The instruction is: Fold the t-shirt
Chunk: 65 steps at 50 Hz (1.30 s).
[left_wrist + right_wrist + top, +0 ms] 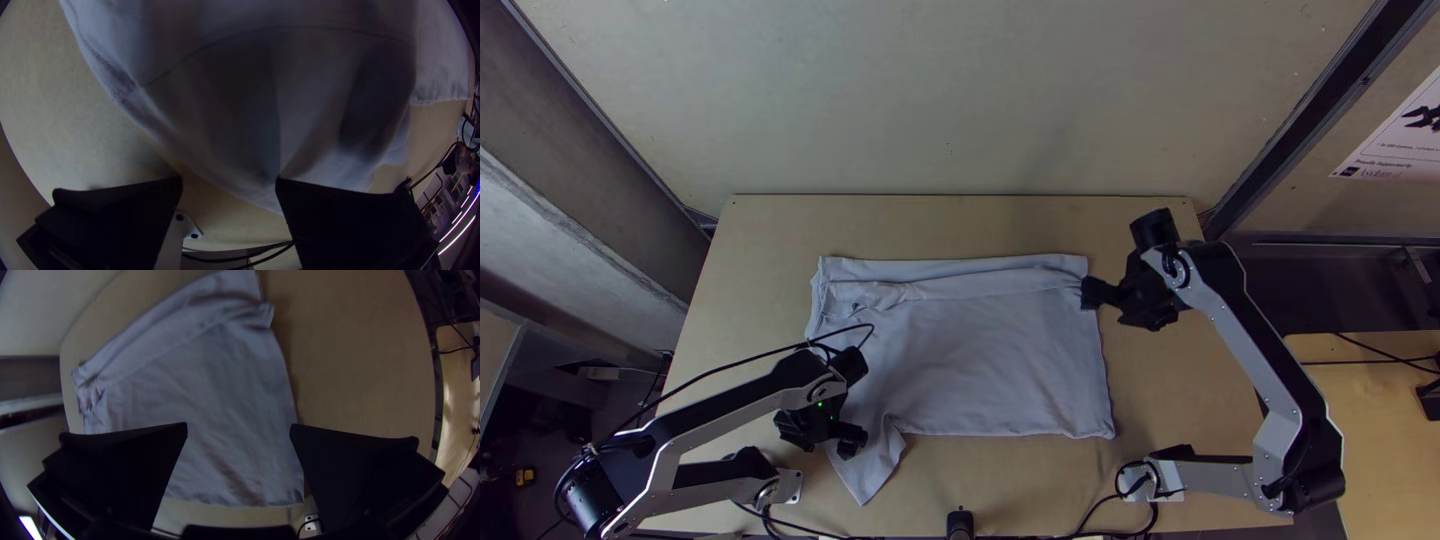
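While the t-shirt (990, 360) lies mid-table, mostly flat with a rumpled folded strip (1000, 278) along its far side, my left gripper (229, 178) is wide open over the pointed flap (875, 465), holding nothing. Closing too high could miss the cloth; catching one layer would probably skew the fold. My right gripper (238, 424), also spread wide and empty, sits by the far right corner, where a low sweep might drag that strip loose. The left arm's black cable (806, 345) arches near the shirt and might snag.
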### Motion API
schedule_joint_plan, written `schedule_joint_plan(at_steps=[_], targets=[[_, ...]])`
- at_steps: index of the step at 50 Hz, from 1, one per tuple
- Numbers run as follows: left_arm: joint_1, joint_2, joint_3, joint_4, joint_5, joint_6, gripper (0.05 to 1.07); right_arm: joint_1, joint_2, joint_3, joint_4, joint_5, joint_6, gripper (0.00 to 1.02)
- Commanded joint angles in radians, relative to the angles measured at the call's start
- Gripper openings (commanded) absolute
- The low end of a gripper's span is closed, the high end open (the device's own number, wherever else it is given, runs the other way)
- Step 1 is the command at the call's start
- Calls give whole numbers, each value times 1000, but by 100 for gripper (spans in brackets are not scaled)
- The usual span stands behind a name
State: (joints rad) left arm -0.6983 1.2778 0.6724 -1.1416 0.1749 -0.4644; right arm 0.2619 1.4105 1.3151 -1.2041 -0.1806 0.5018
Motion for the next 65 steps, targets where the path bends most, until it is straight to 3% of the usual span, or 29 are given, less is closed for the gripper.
schedule_joint_plan(at_steps=[1,6,10,14,19,45,65], targets=[[-40,9,-30,-3,0,-20,62,10,-22,-76,-72,-59,-82,91],[-76,-5,-34,25,-2,-13,28,10,-13,-151,-157,-79,-163,91],[-76,-8,-31,59,-5,-3,8,8,-4,-211,-186,-79,-235,93],[-69,-8,-30,68,-5,12,8,3,5,-275,-221,-72,-307,93],[-49,-11,-22,80,-5,18,8,-6,5,-344,-219,-74,-339,93],[198,-80,90,14,-3,107,8,36,159,-478,-218,-74,-384,92],[227,-86,104,14,-2,98,8,-15,300,-524,-164,-74,-439,86]])
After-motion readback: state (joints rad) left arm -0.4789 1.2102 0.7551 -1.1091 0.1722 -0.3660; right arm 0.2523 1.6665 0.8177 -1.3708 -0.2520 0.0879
